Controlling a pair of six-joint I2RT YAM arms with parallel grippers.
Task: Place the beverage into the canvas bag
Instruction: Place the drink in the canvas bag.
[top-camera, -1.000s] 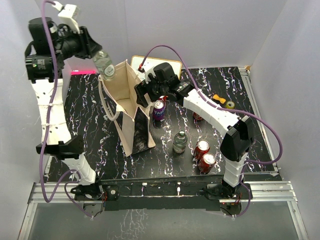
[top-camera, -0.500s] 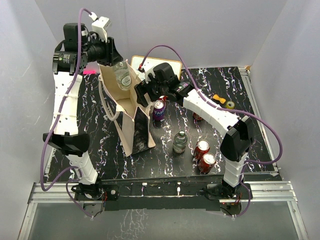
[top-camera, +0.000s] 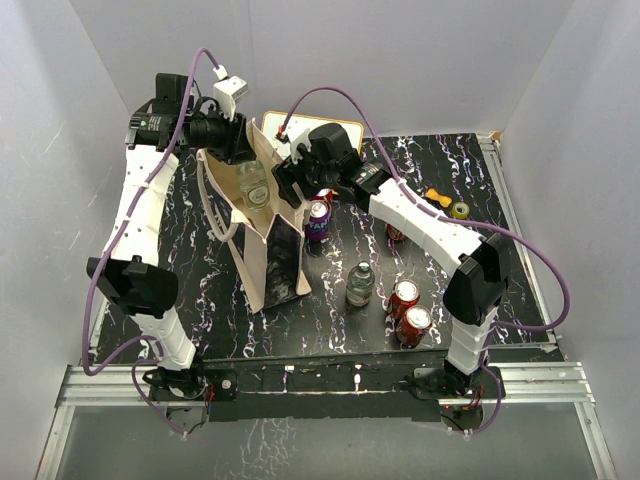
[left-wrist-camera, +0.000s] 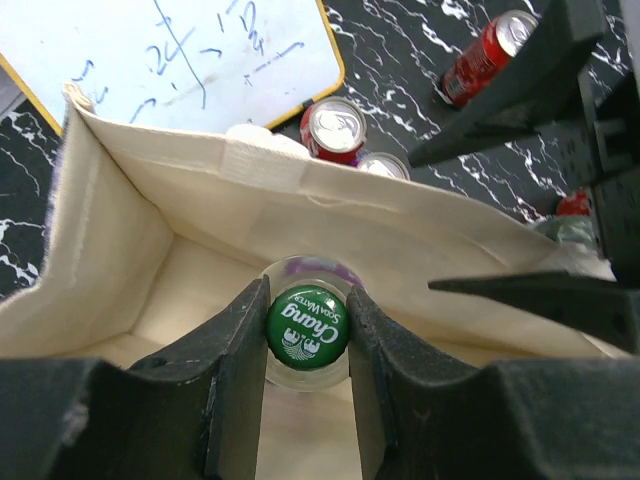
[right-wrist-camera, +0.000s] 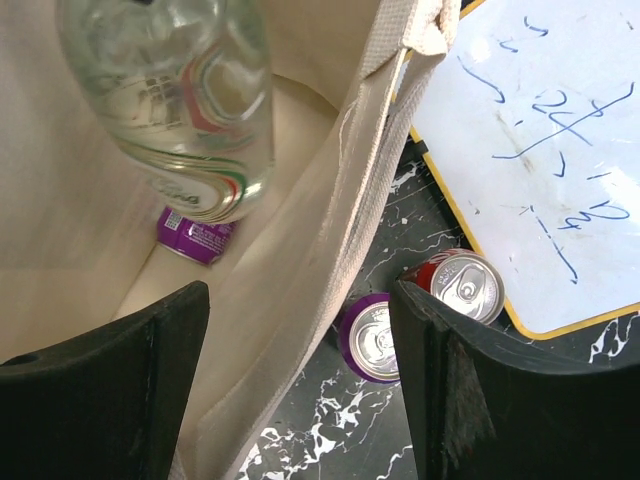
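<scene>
the left tool (left-wrist-camera: 306, 305) is clamped on the top of the bottle (right-wrist-camera: 190, 110). the bottle hangs inside the open canvas bag (left-wrist-camera: 330, 230). the right tool (right-wrist-camera: 298, 300) is apart, with the bag's edge between its fingers.

Cap (left-wrist-camera: 307, 327) of the bottle (left-wrist-camera: 300, 268), clamped between the fingers of the left gripper (left-wrist-camera: 306, 305) — green with white print: "Chang", beneath it "SODA WATER", plus a small emblem. Label (right-wrist-camera: 190, 150) on the bottle wall, ahead of the right gripper (right-wrist-camera: 295, 295): striped print, text blurred, unreadable. Board (left-wrist-camera: 200, 50) beyond the left fingertips — blue handwritten marks, digit-like, not legible with certainty.
</scene>
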